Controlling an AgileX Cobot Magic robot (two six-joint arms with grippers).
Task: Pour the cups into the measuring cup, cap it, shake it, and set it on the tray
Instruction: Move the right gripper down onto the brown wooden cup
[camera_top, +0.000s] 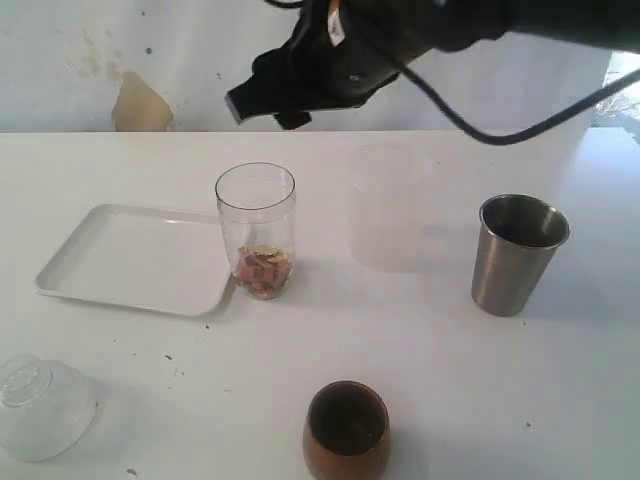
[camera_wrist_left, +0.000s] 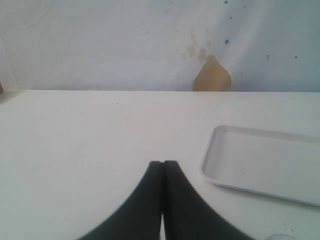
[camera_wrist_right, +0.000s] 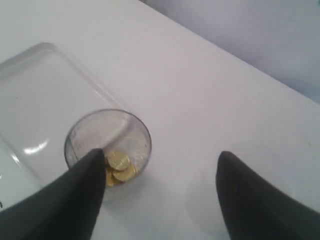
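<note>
Measuring cup (camera_top: 255, 215) upright just right of tray (camera_top: 130, 262), few loose pieces (camera_top: 263, 272) in bottom; judged rigid, light, slick-walled, tippy, so take mid-wall from the side; right gripper (camera_wrist_right: 161, 156) hovers above it, jaws apart, empty; left gripper (camera_wrist_left: 162, 167) closed on nothing.

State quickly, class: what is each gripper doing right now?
Left gripper: closed, holding nothing.
Right gripper: open, holding nothing.
</note>
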